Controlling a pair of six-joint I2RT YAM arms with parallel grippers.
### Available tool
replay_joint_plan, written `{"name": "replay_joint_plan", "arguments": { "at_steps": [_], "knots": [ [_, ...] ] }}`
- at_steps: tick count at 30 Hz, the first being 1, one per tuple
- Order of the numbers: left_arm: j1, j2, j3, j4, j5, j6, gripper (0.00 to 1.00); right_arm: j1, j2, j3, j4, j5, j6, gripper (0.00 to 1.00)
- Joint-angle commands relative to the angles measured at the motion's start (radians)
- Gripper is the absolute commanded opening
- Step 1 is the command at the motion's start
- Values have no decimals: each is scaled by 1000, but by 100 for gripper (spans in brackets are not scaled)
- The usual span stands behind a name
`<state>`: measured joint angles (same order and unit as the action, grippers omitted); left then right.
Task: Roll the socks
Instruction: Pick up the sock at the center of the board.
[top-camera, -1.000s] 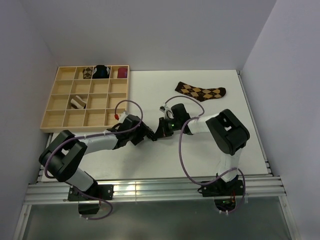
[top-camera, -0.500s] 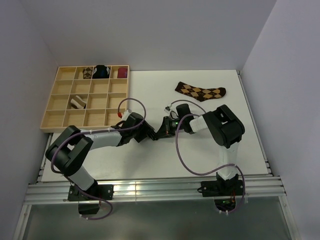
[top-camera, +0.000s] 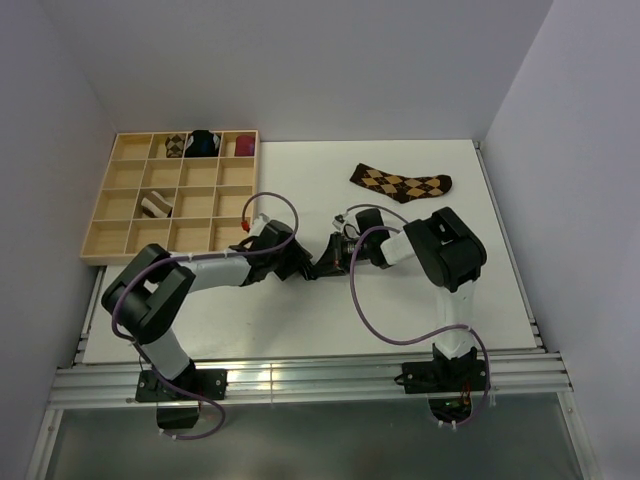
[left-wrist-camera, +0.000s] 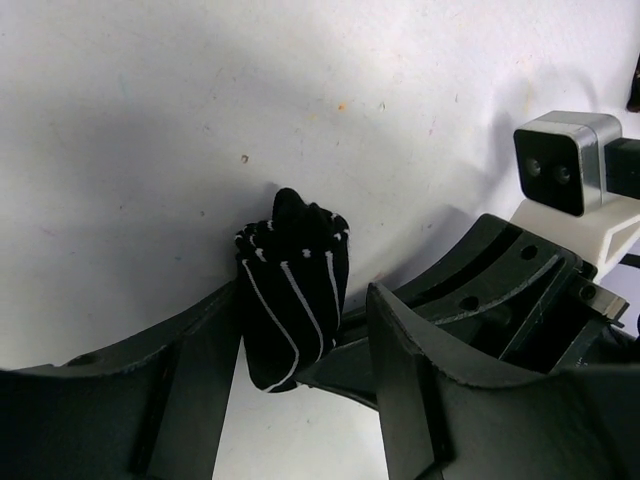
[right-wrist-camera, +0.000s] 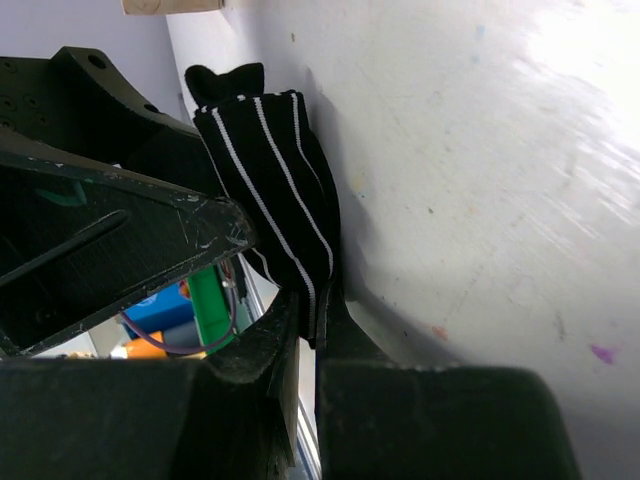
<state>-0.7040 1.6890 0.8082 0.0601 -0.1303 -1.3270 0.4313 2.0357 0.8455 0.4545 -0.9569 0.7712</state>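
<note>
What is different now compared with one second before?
The left elbow swung right and the right elbow left, both folding inward. The left end effector and right end effector stayed at the black striped sock, the right shut on it; argyle sock and tray unmoved.

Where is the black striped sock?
Left wrist view: the black striped sock sits on the table inside the open left claw, pinched by the right claw.
</note>
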Motion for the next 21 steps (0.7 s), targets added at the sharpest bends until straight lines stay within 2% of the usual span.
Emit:
{"name": "replay_joint_plan", "arguments": {
  "at_steps": [1, 7, 10, 11, 14, 17, 20, 21],
  "knots": [
    [-11, 63, 5, -115, -22, 14, 58, -15, 47, -31, -11, 69, 19, 0],
    [-17, 92, 16, -144, -28, 6, 58, -25, 66, -39, 19, 73, 53, 0],
    [-17, 109, 34, -186, -29, 9, 49, -25, 67, -40, 26, 78, 60, 0],
    [-17, 116, 37, -200, -29, 12, 42, -25, 66, -40, 27, 79, 60, 1],
    [-18, 127, 51, -218, -28, 18, 30, -25, 54, -40, 26, 87, 59, 4],
    [-19, 138, 65, -229, -25, 28, 17, -25, 22, -49, 24, 96, 43, 12],
    [-20, 135, 71, -235, -29, 38, 3, -25, -43, -54, -2, 121, 10, 26],
    [-22, 132, 75, -240, -32, 41, 0, -25, -64, -60, -14, 130, -3, 34]
  ]
}}
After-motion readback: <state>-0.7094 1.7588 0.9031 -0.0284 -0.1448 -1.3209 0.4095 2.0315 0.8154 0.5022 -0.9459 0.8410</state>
